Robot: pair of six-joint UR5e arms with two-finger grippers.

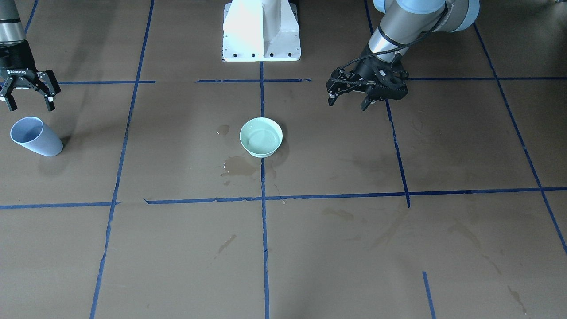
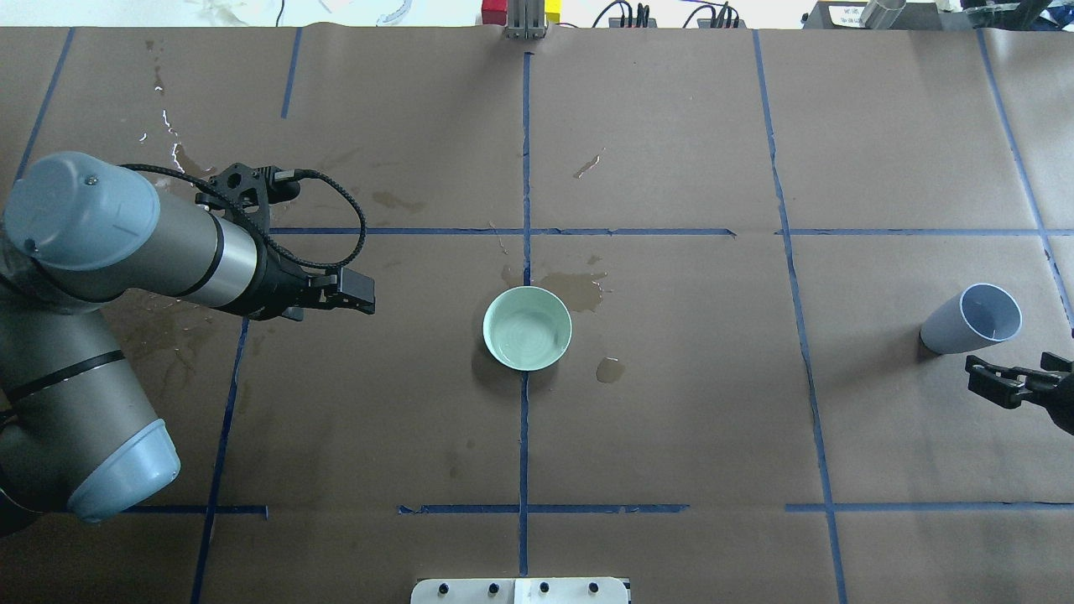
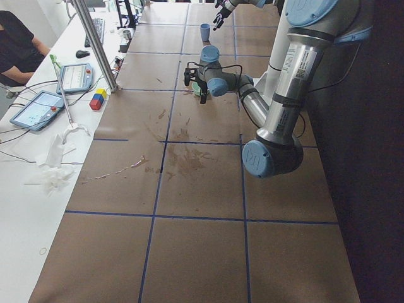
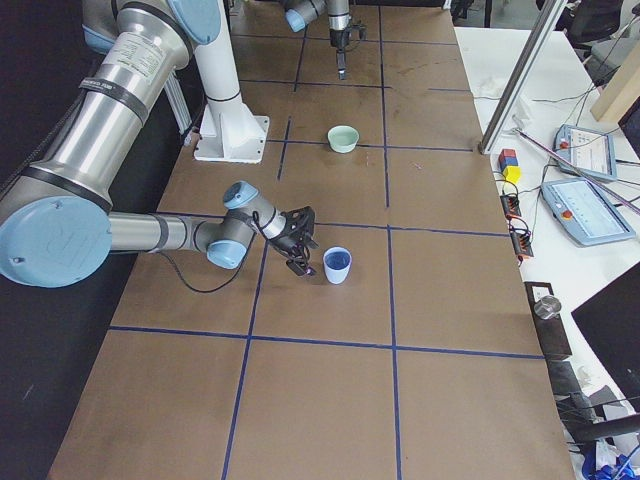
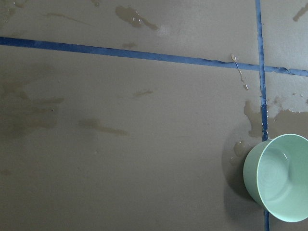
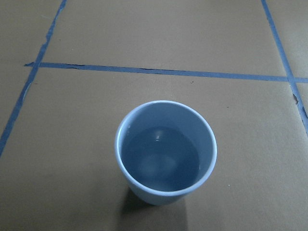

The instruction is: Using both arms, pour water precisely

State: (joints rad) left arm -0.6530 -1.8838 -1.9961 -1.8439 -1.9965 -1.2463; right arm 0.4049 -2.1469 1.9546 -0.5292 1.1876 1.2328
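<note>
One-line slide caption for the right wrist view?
Blue cup of water standing upright on taped brown table.

Brown paper covers the worktop, gridded with blue tape — a white bench alongside carries two teach pendants.

Overhead and front cameras face each other across the table, sharing the central bowl. Side cameras look lengthwise from each end. Wrist cameras look closely down, the right one at the cup.
</note>
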